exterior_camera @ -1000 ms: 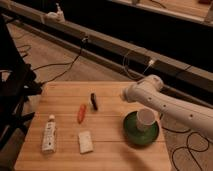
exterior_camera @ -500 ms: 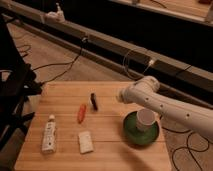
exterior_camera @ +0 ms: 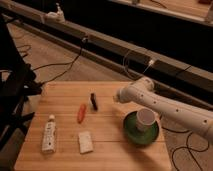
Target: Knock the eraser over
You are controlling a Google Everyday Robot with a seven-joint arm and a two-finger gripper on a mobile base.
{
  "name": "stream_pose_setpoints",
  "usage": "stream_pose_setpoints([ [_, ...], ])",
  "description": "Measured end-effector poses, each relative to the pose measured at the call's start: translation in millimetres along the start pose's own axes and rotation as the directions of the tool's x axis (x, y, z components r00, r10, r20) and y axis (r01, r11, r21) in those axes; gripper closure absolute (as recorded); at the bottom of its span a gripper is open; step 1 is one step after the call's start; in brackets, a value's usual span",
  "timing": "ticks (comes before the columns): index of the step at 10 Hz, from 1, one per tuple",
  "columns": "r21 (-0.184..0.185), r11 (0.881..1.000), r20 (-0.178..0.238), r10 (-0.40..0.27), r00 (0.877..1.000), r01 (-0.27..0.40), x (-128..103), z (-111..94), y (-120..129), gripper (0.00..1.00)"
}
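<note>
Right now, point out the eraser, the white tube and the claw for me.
eraser [exterior_camera: 93, 101]: camera view, middle of the dark block.
white tube [exterior_camera: 49, 134]: camera view, middle of its body.
claw [exterior_camera: 116, 96]: camera view, its tip end, to the right of the eraser.

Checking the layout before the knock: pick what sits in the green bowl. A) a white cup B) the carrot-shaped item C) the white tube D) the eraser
A: the white cup stands in the green bowl; the hand is between that bowl and the eraser.
</note>
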Motion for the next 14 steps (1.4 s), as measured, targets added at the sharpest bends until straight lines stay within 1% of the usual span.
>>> stream_pose_setpoints([
  [1,-0.034,0.999,-0.001,0.014,1.000,-0.014,-5,16,10,1.00],
  [2,-0.079,0.996,0.002,0.029,1.000,-0.029,-11,28,25,1.00],
  [3,-0.114,0.993,0.006,0.032,0.999,-0.031,-15,34,38,1.00],
  [4,-0.160,0.987,0.013,0.027,1.000,-0.024,-22,40,58,1.00],
  [5,-0.205,0.979,0.024,0.019,1.000,-0.013,-28,43,77,1.00],
  [7,-0.281,0.960,0.045,0.012,0.999,0.001,-39,44,104,1.00],
  [8,-0.324,0.946,0.060,0.018,0.998,0.003,-44,41,116,1.00],
  [9,-0.375,0.927,0.087,0.031,0.996,0.003,-52,33,128,1.00],
  [11,-0.416,0.909,0.134,0.042,0.990,0.017,-64,20,134,1.00],
  [12,-0.417,0.909,0.137,0.044,0.990,0.017,-64,19,133,0.95],
  [13,-0.418,0.908,0.137,0.043,0.990,0.018,-64,19,133,0.88],
  [14,-0.419,0.908,0.136,0.041,0.990,0.020,-65,20,136,0.78],
])
